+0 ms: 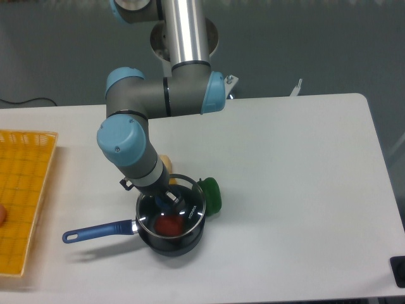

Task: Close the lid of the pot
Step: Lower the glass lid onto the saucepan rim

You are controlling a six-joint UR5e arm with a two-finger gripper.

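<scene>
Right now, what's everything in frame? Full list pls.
pot: 1, dark navy with a long blue handle pointing left, front centre of the table
lid: 1, clear glass with a silver rim and dark blue knob, under the gripper, just above the pot
red item: 1, red, inside the pot, seen through the lid
green item: 1, green, on the table touching the pot's right side
tan item: 1, tan, behind the pot, mostly hidden by the arm
basket: 1, yellow-orange mesh, left edge of the table
table: 1, white
arm: 1, grey with light blue joints, reaching down over the pot
gripper: 1, at the lid's knob; open or shut cannot be told
</scene>
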